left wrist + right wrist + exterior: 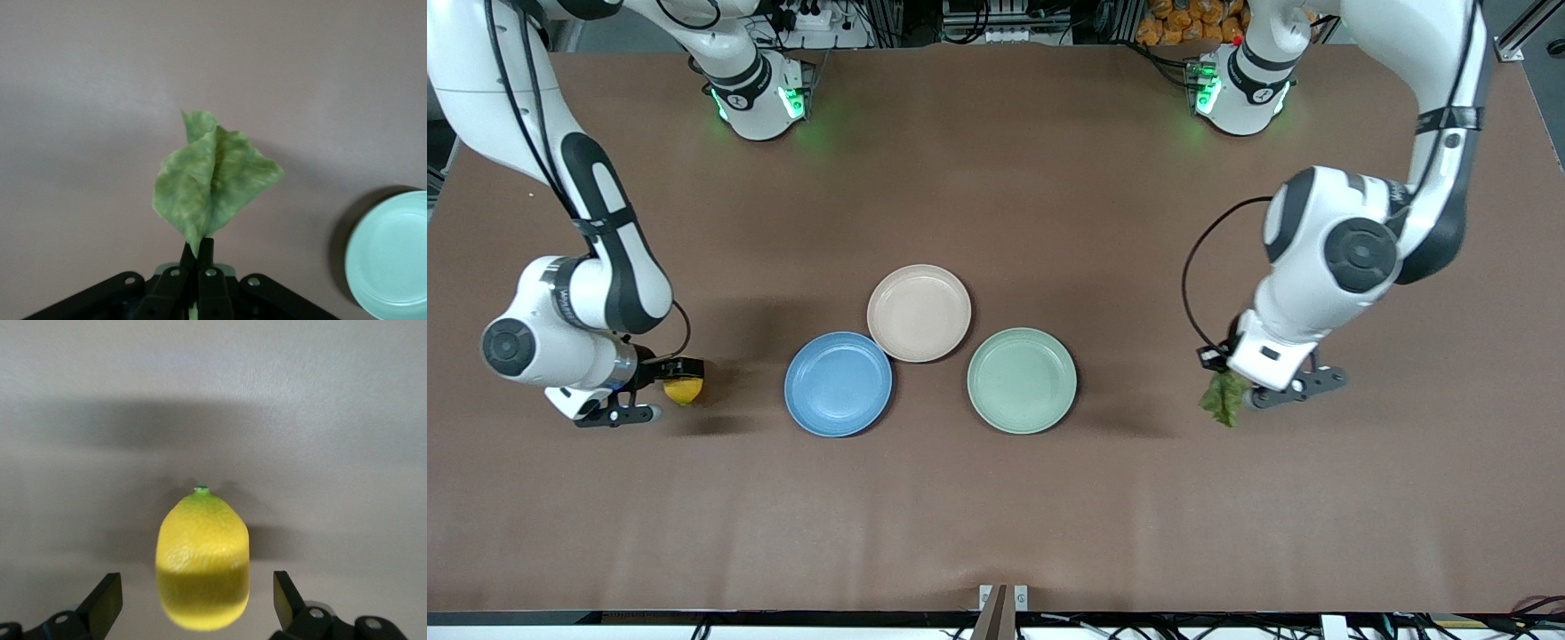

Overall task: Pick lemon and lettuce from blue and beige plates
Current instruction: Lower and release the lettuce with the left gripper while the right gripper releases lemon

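The yellow lemon [683, 389] [202, 560] lies low at the table toward the right arm's end, beside the blue plate [838, 383]. My right gripper [665, 391] [197, 590] stands open around it, with a gap between the lemon and each finger. My left gripper [1238, 378] [198, 248] is shut on the stem end of the green lettuce [1224, 397] [210, 177]. The leaf hangs high over bare table toward the left arm's end. The blue plate and the beige plate [919, 312] hold nothing.
A pale mint-green plate [1022, 380] [390, 253] lies beside the blue and beige plates, between them and the lettuce. The brown table [996, 516] spreads wide on the side nearer the front camera.
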You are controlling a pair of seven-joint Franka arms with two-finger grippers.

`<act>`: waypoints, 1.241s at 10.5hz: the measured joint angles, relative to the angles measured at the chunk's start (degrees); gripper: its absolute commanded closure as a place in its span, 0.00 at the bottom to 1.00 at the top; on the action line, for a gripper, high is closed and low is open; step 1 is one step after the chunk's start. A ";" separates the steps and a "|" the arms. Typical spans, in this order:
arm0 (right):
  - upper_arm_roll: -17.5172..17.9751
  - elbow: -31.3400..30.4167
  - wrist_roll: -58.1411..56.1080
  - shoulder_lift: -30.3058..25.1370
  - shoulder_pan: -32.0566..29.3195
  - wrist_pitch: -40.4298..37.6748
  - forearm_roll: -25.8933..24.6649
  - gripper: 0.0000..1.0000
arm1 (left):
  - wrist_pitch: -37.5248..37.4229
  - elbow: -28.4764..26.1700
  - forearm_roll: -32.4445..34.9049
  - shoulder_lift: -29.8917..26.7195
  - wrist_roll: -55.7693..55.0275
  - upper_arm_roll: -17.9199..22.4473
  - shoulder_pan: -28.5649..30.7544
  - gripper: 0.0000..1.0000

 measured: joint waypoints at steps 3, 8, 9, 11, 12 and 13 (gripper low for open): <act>0.11 5.85 0.53 -0.83 0.00 -9.05 2.14 0.00 | -0.52 -0.64 -0.05 0.86 3.77 -0.04 2.86 0.91; 0.45 10.08 6.10 -4.84 0.20 -16.58 2.33 0.00 | -3.85 -0.63 -2.16 1.84 8.17 -0.05 6.91 0.00; 0.63 10.28 6.45 -6.45 0.40 -17.69 2.33 0.00 | -4.05 -0.56 -3.78 1.84 9.04 -0.04 8.22 0.00; 0.83 12.28 6.89 -8.48 0.94 -21.56 2.34 0.00 | -5.31 -0.57 -4.06 1.95 9.22 -0.02 9.11 0.00; 0.85 14.43 6.95 -8.79 1.20 -24.62 2.34 0.00 | -5.57 -0.62 -4.06 2.13 9.22 -0.01 9.15 0.00; 0.87 16.76 6.97 -8.91 1.33 -28.05 2.34 0.00 | -5.56 -0.66 -4.06 2.26 9.29 0.01 9.24 0.00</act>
